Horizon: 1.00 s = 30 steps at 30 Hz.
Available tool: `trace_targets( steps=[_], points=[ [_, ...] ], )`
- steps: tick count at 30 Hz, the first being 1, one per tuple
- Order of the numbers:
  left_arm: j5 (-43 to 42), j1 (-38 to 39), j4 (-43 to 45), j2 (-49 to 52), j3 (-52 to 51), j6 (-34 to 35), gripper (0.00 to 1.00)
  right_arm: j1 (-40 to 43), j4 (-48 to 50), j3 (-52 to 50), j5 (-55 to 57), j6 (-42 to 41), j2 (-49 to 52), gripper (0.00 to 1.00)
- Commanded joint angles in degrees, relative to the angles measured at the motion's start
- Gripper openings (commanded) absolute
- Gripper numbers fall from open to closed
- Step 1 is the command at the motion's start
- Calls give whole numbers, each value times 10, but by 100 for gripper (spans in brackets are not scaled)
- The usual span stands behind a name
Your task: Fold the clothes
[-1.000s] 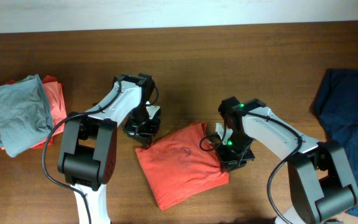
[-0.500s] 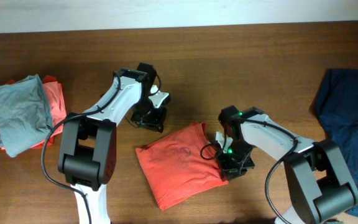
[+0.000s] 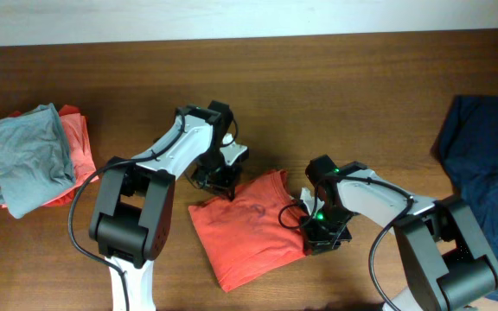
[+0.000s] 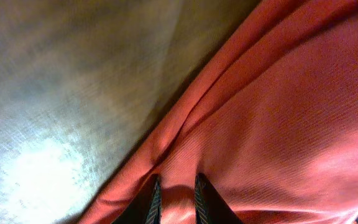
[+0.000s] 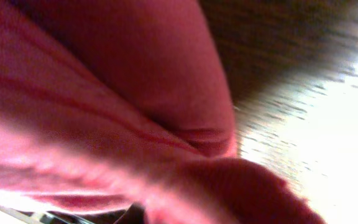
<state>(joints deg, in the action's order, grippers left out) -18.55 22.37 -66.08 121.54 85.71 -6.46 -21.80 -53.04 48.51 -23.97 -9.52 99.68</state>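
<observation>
The orange-red T-shirt [image 3: 249, 231] lies folded into a rough square at the table's middle, its print hidden. My left gripper [image 3: 222, 184] sits at the shirt's upper left edge. In the left wrist view its two dark fingers [image 4: 155, 204] stand close together with orange cloth [image 4: 272, 112] lying below them. My right gripper [image 3: 320, 230] is at the shirt's right edge. In the right wrist view a bunched fold of the orange cloth [image 5: 104, 93] bulges over the jaws and hides them; it looks held.
A folded grey shirt [image 3: 26, 155] lies on another orange garment [image 3: 79, 142] at the far left. A dark navy garment [image 3: 487, 177] spreads over the right end of the table. Brown wood shows beside the shirt [image 4: 73, 81].
My left gripper left the shirt's left corner, swung up and right, and now sits on the upper left edge. The right gripper slid slightly down along the right edge.
</observation>
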Motion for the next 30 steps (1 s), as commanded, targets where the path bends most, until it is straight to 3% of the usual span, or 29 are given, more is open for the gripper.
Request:
trace_targets(
  steps=[1, 5, 8, 11, 20, 30],
  points=[
    [7, -2, -11, 10, -30, -9, 19, -4, 73, -14, 11, -11, 12, 20],
    [6, -2, -35, 10, -40, -9, 17, -4, 145, -14, 33, -17, 17, 20],
    [3, -2, -58, 10, -40, -5, 5, -3, 200, -13, 37, -14, 20, 20],
    [3, -2, -74, 10, -40, -2, 1, 1, 224, -6, 51, -14, 20, 20],
    [3, -3, -55, 9, -40, 73, 1, 21, 257, 24, 72, 17, 20, 24],
    [51, -29, 0, -23, -26, 120, 2, 35, 216, 61, 113, 33, 19, 41]
  ],
)
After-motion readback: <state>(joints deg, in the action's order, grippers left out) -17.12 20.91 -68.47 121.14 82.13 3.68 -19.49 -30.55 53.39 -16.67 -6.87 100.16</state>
